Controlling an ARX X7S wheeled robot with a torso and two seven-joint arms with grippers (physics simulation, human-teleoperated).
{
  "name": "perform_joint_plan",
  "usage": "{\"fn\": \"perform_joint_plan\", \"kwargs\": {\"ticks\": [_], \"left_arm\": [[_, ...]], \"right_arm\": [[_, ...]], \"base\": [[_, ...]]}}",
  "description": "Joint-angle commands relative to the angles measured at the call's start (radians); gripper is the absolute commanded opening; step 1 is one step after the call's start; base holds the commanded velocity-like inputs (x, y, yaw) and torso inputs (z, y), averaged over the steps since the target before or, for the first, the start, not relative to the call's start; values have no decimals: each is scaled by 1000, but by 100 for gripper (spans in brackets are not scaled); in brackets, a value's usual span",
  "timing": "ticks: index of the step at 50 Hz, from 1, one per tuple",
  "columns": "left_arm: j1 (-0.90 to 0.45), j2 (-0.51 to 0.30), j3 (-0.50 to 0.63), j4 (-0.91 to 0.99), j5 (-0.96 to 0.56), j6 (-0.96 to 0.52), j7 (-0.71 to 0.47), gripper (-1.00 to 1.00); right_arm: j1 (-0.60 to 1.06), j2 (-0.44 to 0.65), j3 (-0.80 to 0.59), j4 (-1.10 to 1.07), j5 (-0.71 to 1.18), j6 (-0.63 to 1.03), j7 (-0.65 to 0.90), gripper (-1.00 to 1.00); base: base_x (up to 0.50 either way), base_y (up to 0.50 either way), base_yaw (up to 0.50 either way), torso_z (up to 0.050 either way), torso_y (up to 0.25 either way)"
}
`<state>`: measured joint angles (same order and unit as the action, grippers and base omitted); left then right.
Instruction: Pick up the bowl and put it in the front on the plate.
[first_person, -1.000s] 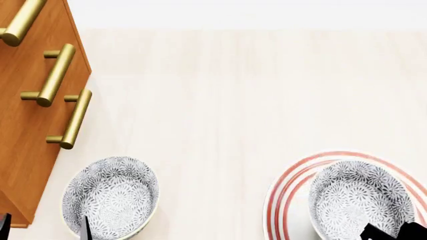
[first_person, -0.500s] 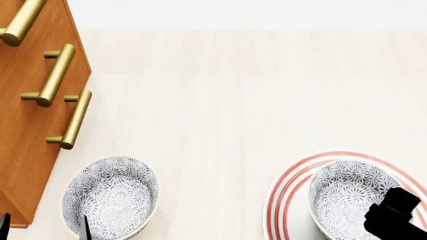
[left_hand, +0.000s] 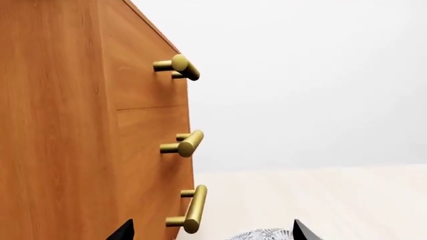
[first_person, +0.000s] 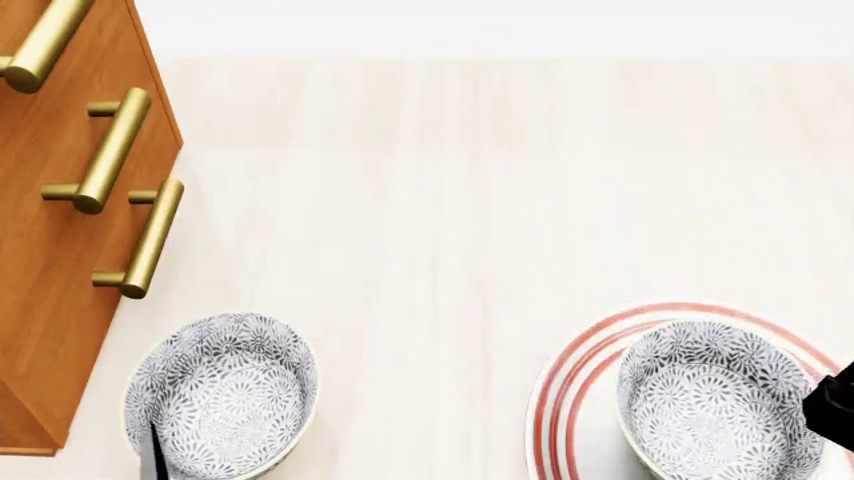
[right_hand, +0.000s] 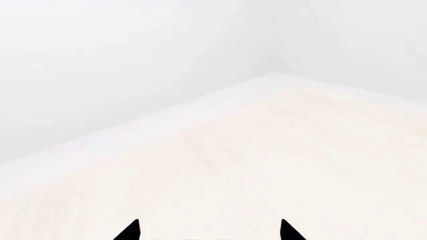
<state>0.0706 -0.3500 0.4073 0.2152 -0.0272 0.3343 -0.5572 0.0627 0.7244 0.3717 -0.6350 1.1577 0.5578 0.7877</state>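
A grey-patterned bowl (first_person: 721, 400) sits inside the red-ringed plate (first_person: 571, 385) at the lower right of the head view. A second bowl of the same look (first_person: 220, 395) stands on the pale table at the lower left. Its rim (left_hand: 263, 235) shows faintly in the left wrist view between the wide-apart tips of my left gripper (left_hand: 212, 232), which is open. One left fingertip (first_person: 155, 458) hangs over that bowl's near-left side. My right gripper (right_hand: 209, 232) is open with only bare table beyond it. Its black body (first_person: 835, 410) shows at the right edge, beside the bowl on the plate.
A wooden cabinet (first_person: 54, 290) with brass bar handles (first_person: 144, 240) stands at the left, close beside the left bowl and my left gripper; its drawer fronts (left_hand: 147, 165) fill the left part of the left wrist view. The light wooden table (first_person: 467, 200) stretches to a white wall.
My right gripper has moved up and to the right, off the bowl on the plate, to the frame's edge; that bowl stayed put. The left fingers shifted slightly left.
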Motion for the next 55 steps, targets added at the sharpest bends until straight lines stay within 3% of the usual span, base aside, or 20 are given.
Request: {"fn": "perform_joint_plan", "kwargs": {"ticks": [1,6,16,33,43,55], "left_arm": [[20,-13,-50,76,-8,-9,-18,100],[76,-42,-132,145,2,17,-81,100],[105,-61,-156,130,17,34,-99,100],[154,-86,-212,85,30,78,-139,100],[161,-108,-310,139,35,91,-198,100],[168,-110,-348,184,90,97,-231,100]], "right_arm": [[-144,-146,-55,-158,-607,-329,-113,100],[-185,-245,-120,-83,-808,-540,-147,100],[-194,-328,-170,66,-924,-702,-155,100],[-156,-360,-226,170,-988,-741,-152,100],[-89,-379,-228,199,-1049,-920,-148,100],[-91,-384,-227,217,-1159,-1096,-145,100]], "base": [[0,0,0,0,0],[0,0,0,0,0],[0,0,0,0,0],[0,0,0,0,0],[0,0,0,0,0],[0,0,0,0,0]]}}
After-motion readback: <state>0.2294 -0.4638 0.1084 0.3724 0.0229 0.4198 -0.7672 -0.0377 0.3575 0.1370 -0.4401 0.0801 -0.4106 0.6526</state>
